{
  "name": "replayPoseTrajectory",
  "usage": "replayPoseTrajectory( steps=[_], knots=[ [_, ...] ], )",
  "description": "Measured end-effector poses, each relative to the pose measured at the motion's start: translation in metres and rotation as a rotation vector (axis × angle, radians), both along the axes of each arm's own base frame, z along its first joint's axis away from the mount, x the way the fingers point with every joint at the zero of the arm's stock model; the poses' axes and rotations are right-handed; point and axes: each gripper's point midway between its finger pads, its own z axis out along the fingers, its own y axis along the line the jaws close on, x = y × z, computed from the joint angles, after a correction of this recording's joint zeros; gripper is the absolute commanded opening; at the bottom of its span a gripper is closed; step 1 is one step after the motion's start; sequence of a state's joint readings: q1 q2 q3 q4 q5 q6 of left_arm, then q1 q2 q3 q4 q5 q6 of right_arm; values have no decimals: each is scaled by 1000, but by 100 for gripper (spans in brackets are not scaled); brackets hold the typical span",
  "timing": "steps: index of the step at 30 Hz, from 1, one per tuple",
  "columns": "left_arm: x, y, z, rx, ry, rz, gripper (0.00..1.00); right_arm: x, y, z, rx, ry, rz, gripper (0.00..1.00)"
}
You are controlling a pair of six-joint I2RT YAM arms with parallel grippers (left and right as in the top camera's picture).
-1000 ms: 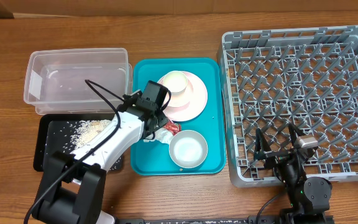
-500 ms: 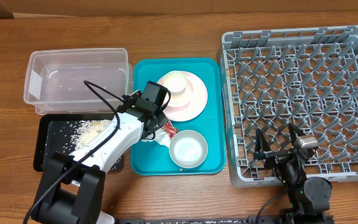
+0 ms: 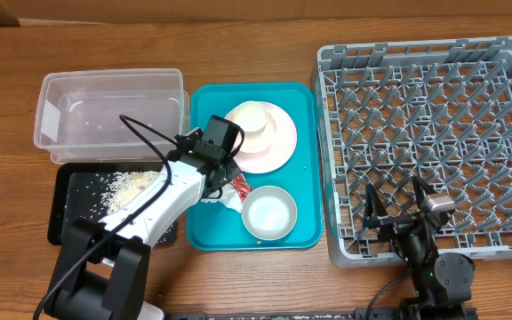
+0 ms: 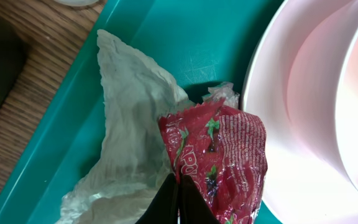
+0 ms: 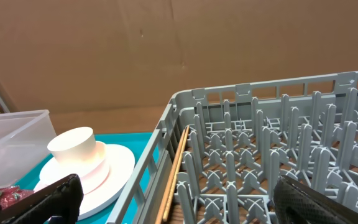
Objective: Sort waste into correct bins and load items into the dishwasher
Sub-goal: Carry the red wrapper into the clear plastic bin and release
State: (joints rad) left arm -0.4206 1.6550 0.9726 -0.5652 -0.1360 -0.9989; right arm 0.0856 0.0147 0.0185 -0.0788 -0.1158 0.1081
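My left gripper (image 3: 229, 176) is over the teal tray, shut on the edge of the red snack wrapper (image 3: 239, 186). In the left wrist view the jaws are pressed together (image 4: 179, 194) on the wrapper (image 4: 222, 155), with the white napkin (image 4: 129, 143) right beside it and the pink plate (image 4: 309, 118) to the right. The plate (image 3: 274, 142) carries a small pale bowl (image 3: 250, 117). The whitish-grey bowl (image 3: 268, 213) sits in front of it. Rice crumbs (image 3: 132, 185) lie on the black tray (image 3: 78, 222). My right gripper (image 3: 398, 209) is open and empty over the dish rack's (image 3: 434, 133) front left corner.
The clear tub (image 3: 109, 111) stands behind the black tray, empty. The teal tray (image 3: 207, 233) lies between the bins and the rack. In the right wrist view (image 5: 179, 205) the rack's pegs (image 5: 229, 155) fill the space ahead.
The red wrapper is now pinched at my left gripper's tips, still against the napkin. Both arms have barely moved.
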Motion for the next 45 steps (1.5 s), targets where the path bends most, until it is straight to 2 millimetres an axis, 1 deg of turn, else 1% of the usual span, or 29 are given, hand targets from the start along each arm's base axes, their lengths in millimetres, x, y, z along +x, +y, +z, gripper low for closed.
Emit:
replayPoseTrajectory(
  steps=[2, 4, 10, 13, 14, 17, 20, 26, 31, 33, 36, 38, 41, 42, 43, 45],
  knots=[
    [0, 0, 7, -5, -15, -4, 4, 0, 0, 0, 0, 0, 0, 100],
    [2, -1, 18, -19, -47, -6, 4, 0, 0, 0, 0, 0, 0, 100],
    [9, -1, 74, -77, -204, 0, 4, 0, 0, 0, 0, 0, 0, 100],
    [10, 6, 94, -90, -264, 17, 4, 0, 0, 0, 0, 0, 0, 100],
    [11, 10, 99, -91, -278, 28, 4, 0, 0, 0, 0, 0, 0, 100],
    [17, 33, 113, -93, -322, 94, 4, 0, 0, 0, 0, 0, 0, 100],
    [27, 68, 122, -87, -363, 197, 4, 0, 0, 0, 0, 0, 0, 100],
    [41, 145, 132, -108, -425, 406, 4, 0, 0, 0, 0, 0, 0, 100],
    [44, 199, 142, -129, -489, 537, 4, 0, 0, 0, 0, 0, 0, 100],
    [43, 212, 142, -129, -498, 569, 4, 0, 0, 0, 0, 0, 0, 100],
    [46, 225, 139, -129, -502, 595, 4, 0, 0, 0, 0, 0, 0, 100],
    [51, 227, 134, -133, -502, 598, 4, 0, 0, 0, 0, 0, 0, 100],
    [61, 229, 120, -137, -488, 597, 4, 0, 0, 0, 0, -1, 0, 100],
    [63, 230, 114, -139, -477, 597, 9, 0, 0, 0, 0, 0, 0, 100],
    [65, 230, 108, -138, -464, 597, 19, 0, 0, 0, 0, 0, 0, 100],
    [69, 231, 100, -136, -454, 591, 43, 0, 0, 0, 0, 0, 0, 100]
  ],
)
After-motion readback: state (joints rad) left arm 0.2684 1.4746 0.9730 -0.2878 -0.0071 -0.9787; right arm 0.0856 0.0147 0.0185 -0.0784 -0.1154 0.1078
